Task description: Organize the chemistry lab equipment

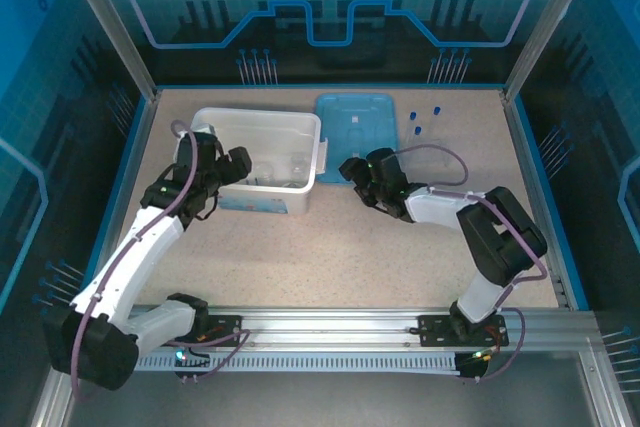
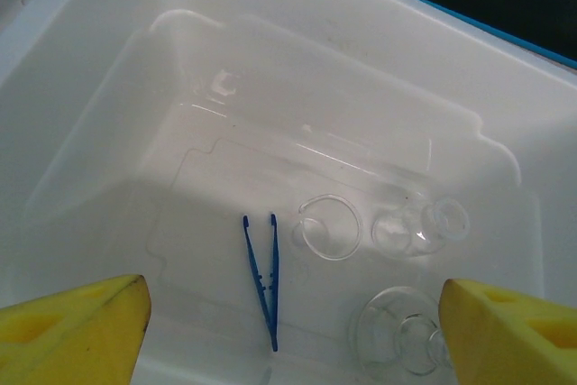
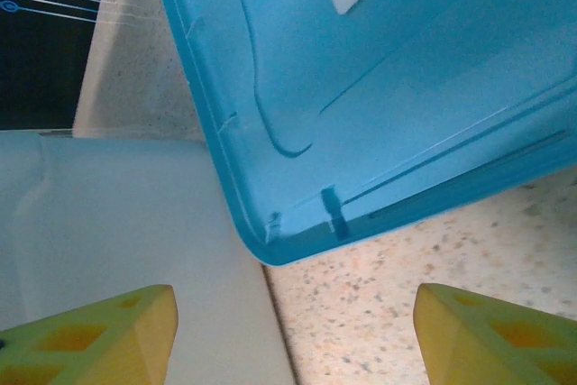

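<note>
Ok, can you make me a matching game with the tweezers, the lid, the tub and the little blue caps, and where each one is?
Things:
1. tweezers
2. lid
3. tub
4. blue caps

Places:
A. right of the lid
B. white, left of the lid
C. inside the tub
D. between the tub and the caps

Pairs: 1-C, 2-D, 3-B, 4-A
</note>
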You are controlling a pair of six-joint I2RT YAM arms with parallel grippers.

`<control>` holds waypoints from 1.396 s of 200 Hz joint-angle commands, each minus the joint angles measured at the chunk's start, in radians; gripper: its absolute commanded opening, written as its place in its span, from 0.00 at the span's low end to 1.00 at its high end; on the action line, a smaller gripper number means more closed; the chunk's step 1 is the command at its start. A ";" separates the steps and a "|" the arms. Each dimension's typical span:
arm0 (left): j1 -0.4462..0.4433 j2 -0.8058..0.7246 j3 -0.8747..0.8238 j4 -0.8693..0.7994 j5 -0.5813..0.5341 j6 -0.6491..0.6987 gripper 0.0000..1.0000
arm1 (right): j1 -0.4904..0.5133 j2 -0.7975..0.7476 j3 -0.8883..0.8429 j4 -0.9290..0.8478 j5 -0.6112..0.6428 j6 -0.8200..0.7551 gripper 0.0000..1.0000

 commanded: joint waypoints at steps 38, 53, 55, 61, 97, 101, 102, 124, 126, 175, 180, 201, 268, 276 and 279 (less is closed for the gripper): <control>0.009 0.045 -0.022 0.088 -0.006 -0.022 0.84 | 0.013 0.140 -0.013 0.199 -0.077 0.205 0.69; 0.009 0.052 -0.025 0.092 0.003 -0.025 0.84 | 0.016 0.154 -0.012 0.208 -0.083 0.222 0.69; 0.009 0.053 -0.025 0.093 0.004 -0.026 0.84 | 0.015 0.154 -0.011 0.208 -0.083 0.221 0.69; 0.009 0.055 -0.026 0.091 0.006 -0.027 0.84 | 0.017 0.155 -0.011 0.205 -0.081 0.221 0.69; 0.009 0.048 -0.044 0.087 0.033 -0.039 0.84 | 0.002 0.161 -0.014 0.198 -0.074 0.230 0.69; 0.009 0.047 -0.046 0.086 0.038 -0.040 0.84 | 0.000 0.163 -0.013 0.199 -0.074 0.231 0.69; 0.009 0.047 -0.046 0.086 0.039 -0.041 0.84 | -0.001 0.165 -0.012 0.199 -0.074 0.231 0.69; 0.007 0.037 -0.060 0.077 0.058 -0.048 0.84 | -0.017 0.178 -0.005 0.207 -0.075 0.241 0.69; 0.007 0.035 -0.062 0.078 0.058 -0.049 0.84 | -0.018 0.179 -0.004 0.207 -0.074 0.242 0.69; 0.006 0.004 -0.096 0.070 0.066 -0.059 0.84 | -0.041 0.216 0.030 0.230 -0.064 0.275 0.69; 0.005 0.002 -0.097 0.069 0.068 -0.060 0.84 | -0.042 0.220 0.036 0.231 -0.062 0.279 0.69; 0.001 -0.007 -0.097 0.066 0.071 -0.061 0.84 | -0.044 0.226 0.071 0.223 -0.047 0.289 0.69; -0.003 -0.029 -0.065 0.052 0.062 -0.048 0.84 | -0.050 0.190 0.094 0.164 0.041 0.327 0.69; -0.003 -0.032 -0.061 0.051 0.061 -0.045 0.84 | -0.051 0.180 0.091 0.148 0.055 0.331 0.69; -0.003 -0.034 -0.059 0.050 0.059 -0.043 0.84 | -0.049 0.175 0.090 0.140 0.061 0.330 0.69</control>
